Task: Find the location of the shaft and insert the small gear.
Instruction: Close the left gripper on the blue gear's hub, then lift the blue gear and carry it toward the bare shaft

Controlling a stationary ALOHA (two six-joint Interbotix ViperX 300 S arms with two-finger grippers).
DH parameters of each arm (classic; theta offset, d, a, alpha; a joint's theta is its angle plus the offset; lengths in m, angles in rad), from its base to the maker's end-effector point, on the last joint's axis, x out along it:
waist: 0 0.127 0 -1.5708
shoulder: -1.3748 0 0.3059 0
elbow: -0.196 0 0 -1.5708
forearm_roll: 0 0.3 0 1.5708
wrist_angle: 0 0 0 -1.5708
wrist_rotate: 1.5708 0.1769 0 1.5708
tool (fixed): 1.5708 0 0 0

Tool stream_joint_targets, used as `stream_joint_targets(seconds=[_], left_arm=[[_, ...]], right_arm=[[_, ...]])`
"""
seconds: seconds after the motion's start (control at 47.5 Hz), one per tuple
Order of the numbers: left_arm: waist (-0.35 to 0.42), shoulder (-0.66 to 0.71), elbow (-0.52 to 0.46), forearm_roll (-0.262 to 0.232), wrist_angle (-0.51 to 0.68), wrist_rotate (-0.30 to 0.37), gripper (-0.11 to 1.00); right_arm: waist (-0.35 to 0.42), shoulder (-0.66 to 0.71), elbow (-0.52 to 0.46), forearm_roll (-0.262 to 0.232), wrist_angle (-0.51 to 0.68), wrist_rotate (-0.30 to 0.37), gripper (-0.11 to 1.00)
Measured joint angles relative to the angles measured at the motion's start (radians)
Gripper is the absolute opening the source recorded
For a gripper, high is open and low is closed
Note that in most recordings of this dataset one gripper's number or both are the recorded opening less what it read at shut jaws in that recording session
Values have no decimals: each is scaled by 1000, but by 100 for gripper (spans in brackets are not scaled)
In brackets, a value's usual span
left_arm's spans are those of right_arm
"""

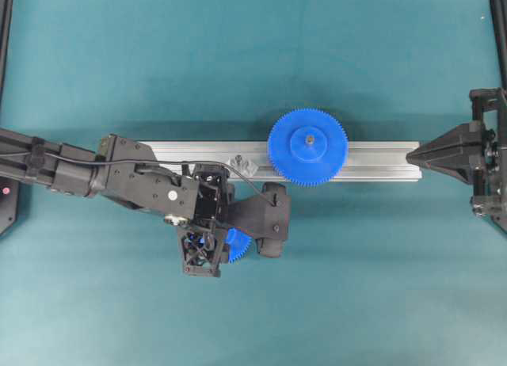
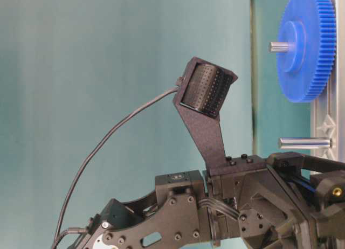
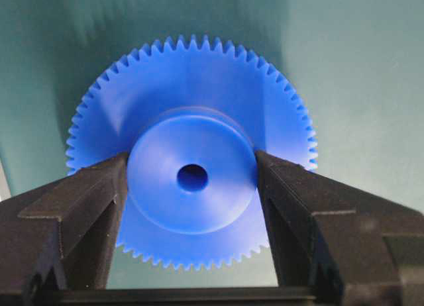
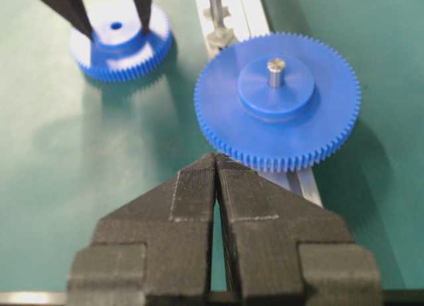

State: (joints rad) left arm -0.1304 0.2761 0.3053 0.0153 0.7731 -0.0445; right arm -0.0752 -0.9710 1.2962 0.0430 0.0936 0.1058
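The small gear [image 3: 192,107], blue with a raised hub and a dark centre hole, lies flat on the teal mat [image 1: 238,245], just in front of the rail. My left gripper [image 3: 191,170] is shut on it, one finger pressed against each side of the hub; the right wrist view shows the same grip [image 4: 116,26]. The shaft [image 4: 215,8], a thin silvery upright pin on a small faceted base [image 1: 240,162], stands on the rail a little beyond the small gear and left of the larger gear. My right gripper [image 4: 216,159] is shut and empty at the rail's right end [image 1: 412,154].
A long ribbed aluminium rail [image 1: 190,152] crosses the middle of the table. The larger blue gear [image 1: 307,146] sits on its own grey pin [image 4: 275,71] on that rail, right of the shaft. Black frame posts [image 1: 499,17] line the table's sides.
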Motion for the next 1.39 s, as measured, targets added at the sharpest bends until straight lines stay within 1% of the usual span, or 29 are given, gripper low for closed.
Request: stream_joint_targets(seconds=[0.211,0.527,0.801,1.075,1.391], left_arm=[[-2,-12,3,0,11,6,64],[2,-72,-5,0,81,11,64],[3,-103,-60,0,198,75,64],[8,-129,-124,6,288,112,64],[55,-209,-173,6,318,146,64]], right_arm=[[0,2,0,0,-3,-2,2],[0,2,0,0,-11,0,2],[0,0,2,0,-11,0,2],[0,0,2,0,-12,0,2],[0,0,3,0,-14,0,2]])
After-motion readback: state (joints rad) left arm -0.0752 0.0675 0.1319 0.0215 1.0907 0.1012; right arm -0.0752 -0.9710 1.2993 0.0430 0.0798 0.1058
